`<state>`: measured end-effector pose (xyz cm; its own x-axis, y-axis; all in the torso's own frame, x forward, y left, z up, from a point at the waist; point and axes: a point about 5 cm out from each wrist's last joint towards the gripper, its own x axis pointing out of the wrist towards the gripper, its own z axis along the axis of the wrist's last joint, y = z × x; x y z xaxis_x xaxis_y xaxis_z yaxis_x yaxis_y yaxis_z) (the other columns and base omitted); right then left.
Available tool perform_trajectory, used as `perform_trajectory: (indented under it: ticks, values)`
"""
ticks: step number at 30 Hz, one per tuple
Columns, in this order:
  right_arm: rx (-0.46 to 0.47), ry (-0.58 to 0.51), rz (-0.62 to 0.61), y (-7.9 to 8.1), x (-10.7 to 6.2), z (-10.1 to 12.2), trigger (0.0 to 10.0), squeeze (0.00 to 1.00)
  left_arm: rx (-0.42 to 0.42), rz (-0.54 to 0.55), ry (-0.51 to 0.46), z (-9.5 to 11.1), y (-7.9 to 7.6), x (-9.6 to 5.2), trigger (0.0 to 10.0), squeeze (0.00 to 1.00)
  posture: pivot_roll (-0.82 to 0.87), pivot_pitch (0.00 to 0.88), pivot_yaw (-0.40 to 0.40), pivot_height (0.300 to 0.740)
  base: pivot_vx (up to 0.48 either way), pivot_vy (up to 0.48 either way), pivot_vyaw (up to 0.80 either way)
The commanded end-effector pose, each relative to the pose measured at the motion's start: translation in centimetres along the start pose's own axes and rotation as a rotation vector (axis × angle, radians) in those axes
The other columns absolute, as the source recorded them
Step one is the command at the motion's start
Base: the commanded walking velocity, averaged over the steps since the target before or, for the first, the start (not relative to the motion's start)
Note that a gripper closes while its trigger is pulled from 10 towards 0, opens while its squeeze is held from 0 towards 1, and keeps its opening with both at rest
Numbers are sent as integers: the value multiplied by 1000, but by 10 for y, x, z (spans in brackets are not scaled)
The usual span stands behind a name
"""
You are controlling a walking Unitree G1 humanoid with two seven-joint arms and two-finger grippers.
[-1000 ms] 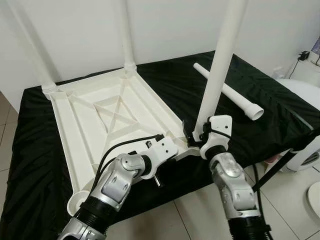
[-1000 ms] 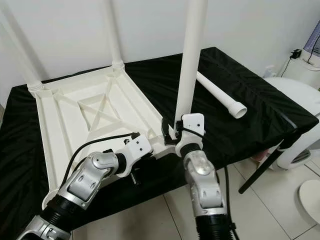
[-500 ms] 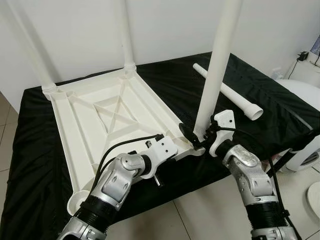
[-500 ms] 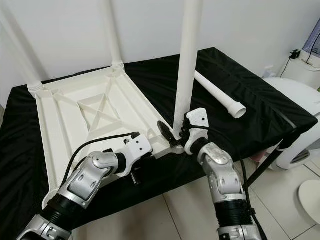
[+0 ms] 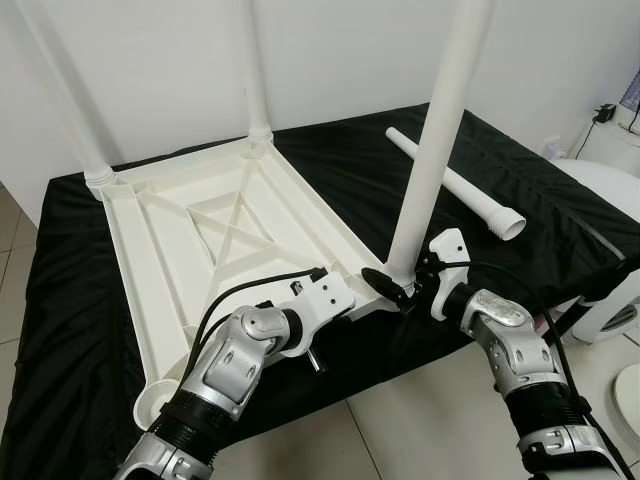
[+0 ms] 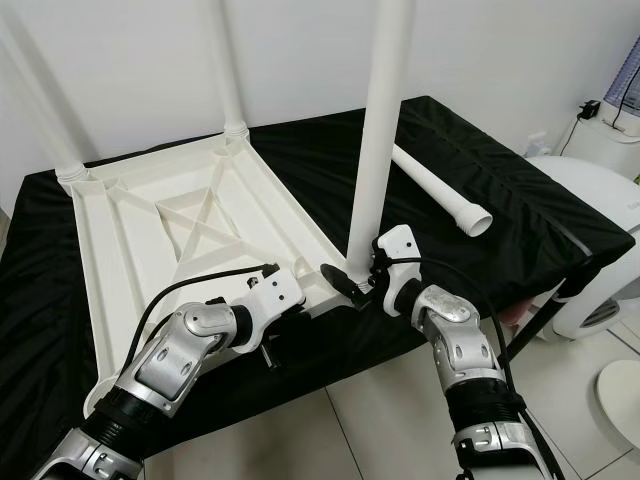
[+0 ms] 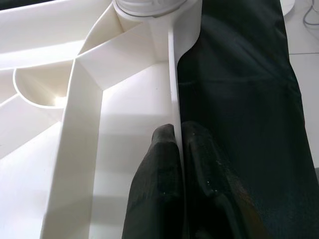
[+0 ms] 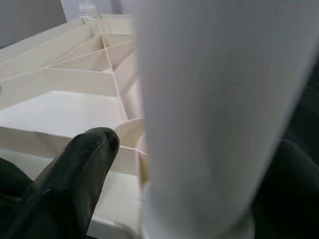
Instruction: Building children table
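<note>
A plain room in a home.
Bare white wall [image 5: 330, 50], beige tiled floor [image 5: 400, 420], and a black-clothed table [image 5: 330, 170] with a white appliance [image 5: 610, 190] at its right edge.

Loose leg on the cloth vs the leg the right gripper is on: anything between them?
Nothing: only bare black cloth separates the loose leg from the upright leg at the right gripper, seen in the left eye view.

Upturned white table top [image 5: 210, 240], three legs upright
</note>
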<state>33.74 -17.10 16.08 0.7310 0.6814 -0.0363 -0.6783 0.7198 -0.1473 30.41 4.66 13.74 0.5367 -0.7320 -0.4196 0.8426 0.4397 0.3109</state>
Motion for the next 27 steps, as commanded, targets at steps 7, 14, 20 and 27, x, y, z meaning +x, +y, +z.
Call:
perform_trajectory:
  ticks: [7, 14, 20, 27]
  values:
    - [-31, -1, 40, -10, -4, 2, 0, 0, 16, 133, 25, -4, 13, -4, 10000, 0, -127, 46, 74, 740, 0, 0, 0]
    - [-40, -13, 53, -15, -6, 3, 0, 0, 17, 128, 25, -4, 12, -4, 10000, 0, -131, 46, 80, 740, 0, 0, 0]
    - [-28, -25, 53, -14, -8, 0, 0, 0, 20, 124, 25, -4, 12, -4, 10000, 0, -131, 47, 80, 740, 0, 0, 0]
    - [-1, -57, -4, -4, -7, -4, 10000, 0, 19, 121, 24, -3, 11, -4, 10000, 0, -131, 52, 76, 740, 0, 0, 0]
